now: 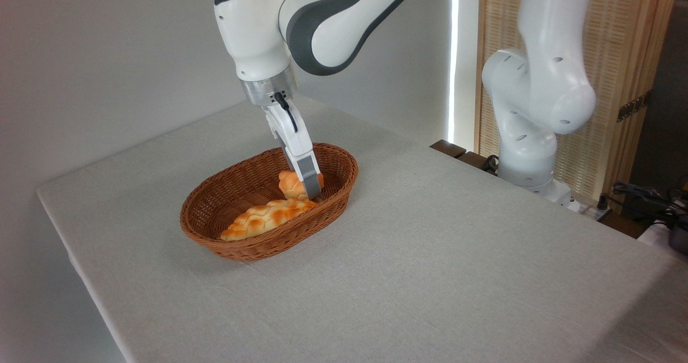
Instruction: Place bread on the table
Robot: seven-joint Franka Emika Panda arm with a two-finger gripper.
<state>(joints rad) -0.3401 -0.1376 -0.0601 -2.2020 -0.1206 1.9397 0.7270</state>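
Observation:
The bread (pixel 288 183), a small round golden-orange bun, lies at the right end of the brown wicker basket (pixel 200 234). My gripper (pixel 307 190) reaches down into the basket and shows edge-on. Its near finger (pixel 308 173) stands in front of the bun and covers the bun's right part. The far finger is hidden behind the near finger and the bun, so the gap between the fingers does not show. The basket stands on the table (pixel 430 255), which has a light grey-white cloth surface.
A long braided pale-golden loaf (pixel 266 219) lies along the basket's front side, just below the bun. The arm's white base (pixel 529 126) stands past the table's right far edge, with cables (pixel 645 199) beside it. A wall runs behind the table.

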